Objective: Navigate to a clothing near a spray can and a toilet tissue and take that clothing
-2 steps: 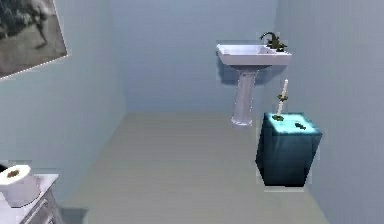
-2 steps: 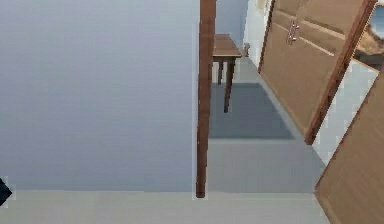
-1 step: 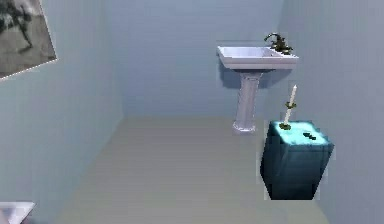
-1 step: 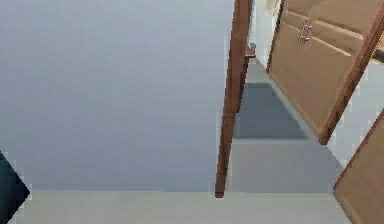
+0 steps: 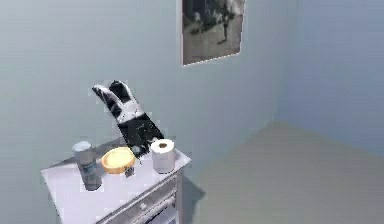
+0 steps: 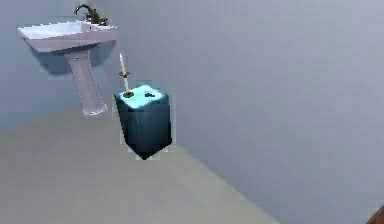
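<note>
The bench (image 5: pixel 70 190) ran off the forward view's bottom edge at seven o'clock; the wall picture (image 5: pixel 212 28) was cut at twelve. A thin thing (image 6: pixel 123 70) atop the teal box (image 6: pixel 145 125) was too small to name.

In your forward view, a small white drawer cabinet (image 5: pixel 62 183) against the wall carries 4 things: a grey spray can (image 5: pixel 86 165) at the left, a round yellow dish (image 5: pixel 119 160), 1 toilet tissue roll (image 5: pixel 163 155), and behind them a black-and-white patterned cloth (image 5: pixel 128 112) rising up the wall.
</note>
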Robot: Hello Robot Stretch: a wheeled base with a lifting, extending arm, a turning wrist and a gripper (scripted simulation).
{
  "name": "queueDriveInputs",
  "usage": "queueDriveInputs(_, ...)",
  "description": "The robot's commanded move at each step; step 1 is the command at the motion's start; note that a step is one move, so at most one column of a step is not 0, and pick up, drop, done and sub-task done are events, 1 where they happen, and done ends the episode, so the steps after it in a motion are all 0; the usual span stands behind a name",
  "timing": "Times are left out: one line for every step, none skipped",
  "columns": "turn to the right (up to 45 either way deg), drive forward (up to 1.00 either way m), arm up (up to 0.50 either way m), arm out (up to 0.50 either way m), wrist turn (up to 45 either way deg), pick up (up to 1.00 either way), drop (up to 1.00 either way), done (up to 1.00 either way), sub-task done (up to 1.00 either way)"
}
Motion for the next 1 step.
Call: queueDriveInputs(-45.0,0.0,0.0,0.0,0.0,0.0,0.0,0.0,0.0)
